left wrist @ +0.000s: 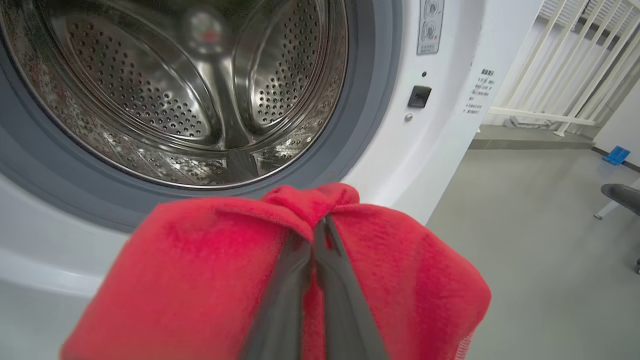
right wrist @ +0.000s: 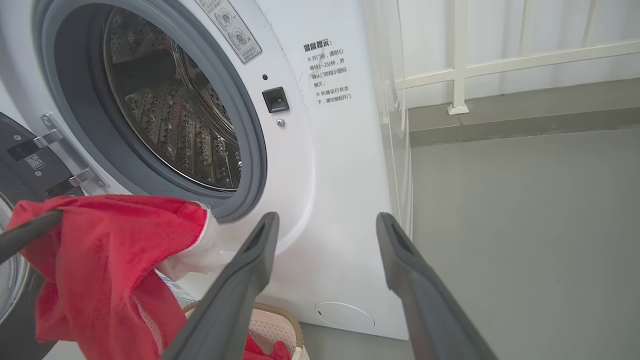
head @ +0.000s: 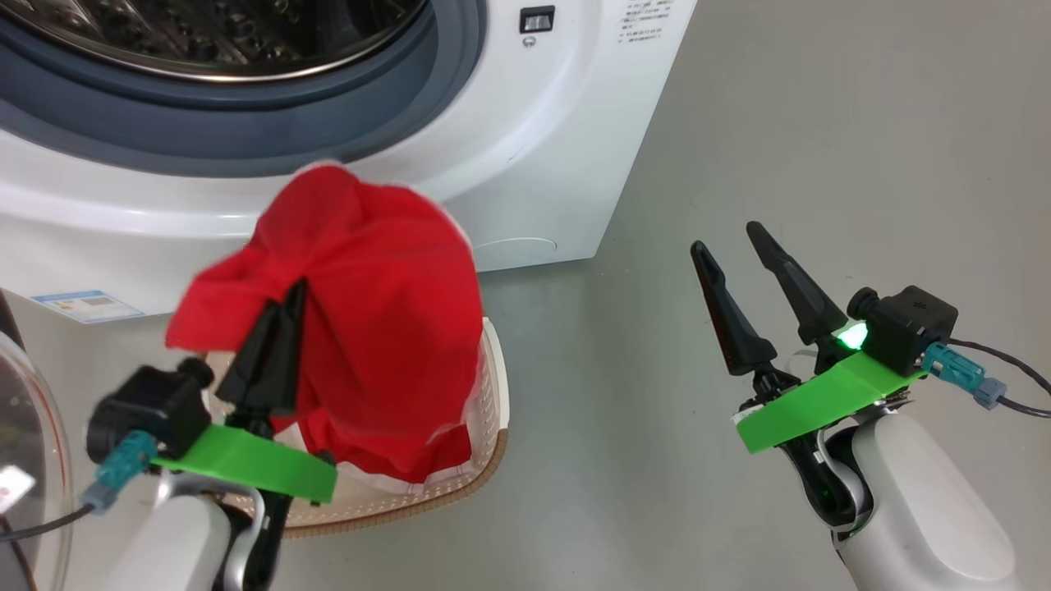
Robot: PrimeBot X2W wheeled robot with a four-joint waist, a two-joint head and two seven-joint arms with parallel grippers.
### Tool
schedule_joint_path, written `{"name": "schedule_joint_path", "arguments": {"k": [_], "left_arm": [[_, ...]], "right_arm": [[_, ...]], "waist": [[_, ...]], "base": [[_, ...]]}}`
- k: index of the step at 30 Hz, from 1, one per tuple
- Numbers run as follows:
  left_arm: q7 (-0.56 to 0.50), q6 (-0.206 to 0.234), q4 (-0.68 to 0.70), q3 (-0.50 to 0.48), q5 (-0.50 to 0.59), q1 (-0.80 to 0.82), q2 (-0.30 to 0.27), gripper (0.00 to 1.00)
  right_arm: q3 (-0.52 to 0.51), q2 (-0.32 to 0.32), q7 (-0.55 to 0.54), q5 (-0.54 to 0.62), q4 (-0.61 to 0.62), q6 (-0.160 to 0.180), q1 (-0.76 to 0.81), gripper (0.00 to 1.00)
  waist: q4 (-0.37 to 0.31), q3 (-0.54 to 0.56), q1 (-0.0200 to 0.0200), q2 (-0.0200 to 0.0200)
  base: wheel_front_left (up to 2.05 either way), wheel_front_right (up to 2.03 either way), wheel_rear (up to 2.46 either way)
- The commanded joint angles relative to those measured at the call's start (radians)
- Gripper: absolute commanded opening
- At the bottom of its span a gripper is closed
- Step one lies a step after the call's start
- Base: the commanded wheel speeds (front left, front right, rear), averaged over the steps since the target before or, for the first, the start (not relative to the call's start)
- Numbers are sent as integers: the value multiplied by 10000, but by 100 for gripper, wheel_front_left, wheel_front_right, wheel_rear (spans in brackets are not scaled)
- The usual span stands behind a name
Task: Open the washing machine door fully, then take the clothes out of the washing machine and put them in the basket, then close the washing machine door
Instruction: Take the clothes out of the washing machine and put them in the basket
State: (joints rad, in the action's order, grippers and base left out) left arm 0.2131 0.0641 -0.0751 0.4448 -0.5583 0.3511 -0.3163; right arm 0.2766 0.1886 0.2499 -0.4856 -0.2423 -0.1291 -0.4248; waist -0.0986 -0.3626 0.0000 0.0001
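— Hanging from the clenched left gripper [head: 296, 289], the clothes [head: 378, 328] sit over the basket [head: 460, 492], six o'clock of the washing machine [head: 542, 164]?
— Yes. Lower before letting go; right gripper [head: 725, 238] gapes empty at three o'clock.

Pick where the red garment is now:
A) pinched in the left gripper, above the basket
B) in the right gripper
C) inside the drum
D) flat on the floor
A: the left gripper is shut on the red garment, which hangs over the basket; the right gripper is open and holds nothing.
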Motion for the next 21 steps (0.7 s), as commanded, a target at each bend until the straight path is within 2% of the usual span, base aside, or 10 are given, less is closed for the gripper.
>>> {"name": "schedule_joint_path", "arguments": {"k": [1,12,21], "left_arm": [[113,-76,103,-326,-68,36,-208,0],[371,-1294,-4302,106,-157,994,287,0],[466,-1823,-7771,535,-74,2181,924,0]], "right_arm": [[180,-49,119,-80,214,-16,177,100],[166,-43,119,-93,247,-16,60,100],[201,-79,119,-93,234,-16,-24,100]], "waist": [[-7,-16,0,-1],[-212,-177,0,-1],[-393,-281,0,-1]], "base": [[0,0,0],[0,0,0],[0,0,0]]}}
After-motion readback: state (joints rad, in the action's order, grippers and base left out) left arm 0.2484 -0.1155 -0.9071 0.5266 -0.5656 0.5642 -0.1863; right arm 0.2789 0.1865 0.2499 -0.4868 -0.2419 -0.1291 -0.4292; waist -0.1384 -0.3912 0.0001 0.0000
